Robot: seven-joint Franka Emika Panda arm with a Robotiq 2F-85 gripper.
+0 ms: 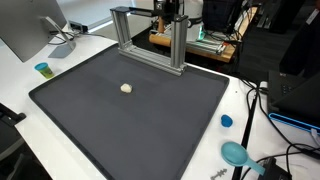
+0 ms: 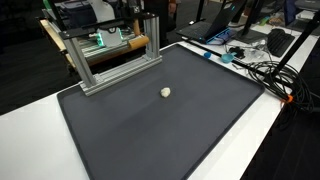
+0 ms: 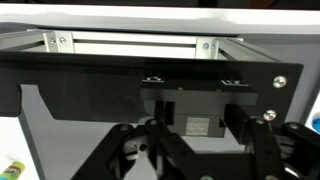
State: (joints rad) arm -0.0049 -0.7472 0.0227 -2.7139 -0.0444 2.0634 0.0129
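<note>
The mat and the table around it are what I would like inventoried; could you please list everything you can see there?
mat: one, dark grey, covering most of the table
table: one, white, under the mat
lump: one, small, cream, lying on the mat
frame: one, silver metal, standing at the mat's far edge
monitor: one, grey, at a table corner
cup: one, small, blue-green, on the table near the monitor
cap: one, blue, on the table beside the mat
scoop: one, round, teal, near the cap
cables: several, black and orange, along a table edge
panel: one, black, across the top of the frame
gripper: one, black, facing the panel; jaws apart, a dark block seen between them
</note>
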